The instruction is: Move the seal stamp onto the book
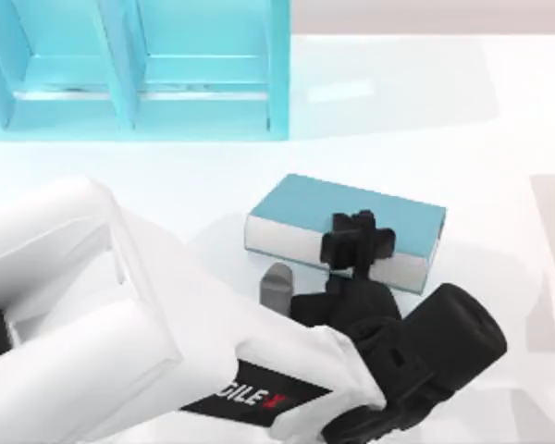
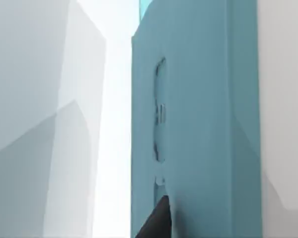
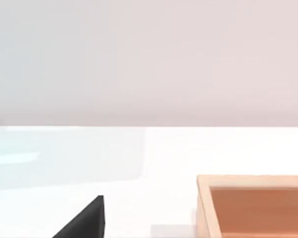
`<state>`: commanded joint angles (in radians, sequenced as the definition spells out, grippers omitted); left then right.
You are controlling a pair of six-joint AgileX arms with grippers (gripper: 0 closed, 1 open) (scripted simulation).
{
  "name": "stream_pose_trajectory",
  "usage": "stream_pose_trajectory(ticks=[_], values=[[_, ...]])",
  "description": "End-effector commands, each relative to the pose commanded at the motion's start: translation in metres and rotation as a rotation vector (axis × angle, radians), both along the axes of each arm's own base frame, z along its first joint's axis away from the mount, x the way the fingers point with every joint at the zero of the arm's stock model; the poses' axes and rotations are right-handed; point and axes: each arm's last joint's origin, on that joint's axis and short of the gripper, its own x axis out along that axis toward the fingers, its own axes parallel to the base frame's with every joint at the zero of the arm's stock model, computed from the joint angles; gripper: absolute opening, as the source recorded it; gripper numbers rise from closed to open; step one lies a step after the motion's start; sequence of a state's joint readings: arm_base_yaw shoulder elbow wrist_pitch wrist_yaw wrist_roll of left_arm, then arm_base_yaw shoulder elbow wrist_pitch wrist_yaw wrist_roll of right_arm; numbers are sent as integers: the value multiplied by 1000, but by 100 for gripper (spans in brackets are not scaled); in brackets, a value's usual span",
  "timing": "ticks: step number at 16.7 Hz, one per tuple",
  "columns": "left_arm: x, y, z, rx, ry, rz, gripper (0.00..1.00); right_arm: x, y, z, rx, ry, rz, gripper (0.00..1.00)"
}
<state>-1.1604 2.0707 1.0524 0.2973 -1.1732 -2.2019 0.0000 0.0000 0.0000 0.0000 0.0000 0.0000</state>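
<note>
The left gripper [image 1: 359, 239] hangs over the near edge of the book [image 1: 307, 205], which lies mid-table in front of the shelf [image 1: 139, 69]. I cannot make out the stamp, so whether it sits on the cover or rides in the claw is unclear; the task looks near its placing step. I cannot tell how far apart the claw stands. A grey cylinder [image 1: 277, 284] stands just beside the book.

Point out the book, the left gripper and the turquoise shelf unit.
book [image 1: 301, 205]: top view, bare teal cover.
left gripper [image 1: 356, 242]: top view, black fingers over the book's near edge.
turquoise shelf unit [image 1: 277, 74]: top view, its right wall.
</note>
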Motion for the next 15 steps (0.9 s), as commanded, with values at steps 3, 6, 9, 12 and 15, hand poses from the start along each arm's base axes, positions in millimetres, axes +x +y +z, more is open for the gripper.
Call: stream_pose_trajectory(ticks=[3, 6, 9, 12, 15], values=[[0, 0, 0, 0, 0, 0, 90, 0, 0, 0, 0, 0, 0, 100], [0, 0, 0, 0, 0, 0, 100, 0, 0, 0, 0, 0, 0, 100], [0, 0, 0, 0, 0, 0, 100, 0, 0, 0, 0, 0, 0, 100], [0, 0, 0, 0, 0, 0, 100, 0, 0, 0, 0, 0, 0, 100], [-2, -1, -1, -1, 2, -1, 100, 0, 0, 0, 0, 0, 0, 100]])
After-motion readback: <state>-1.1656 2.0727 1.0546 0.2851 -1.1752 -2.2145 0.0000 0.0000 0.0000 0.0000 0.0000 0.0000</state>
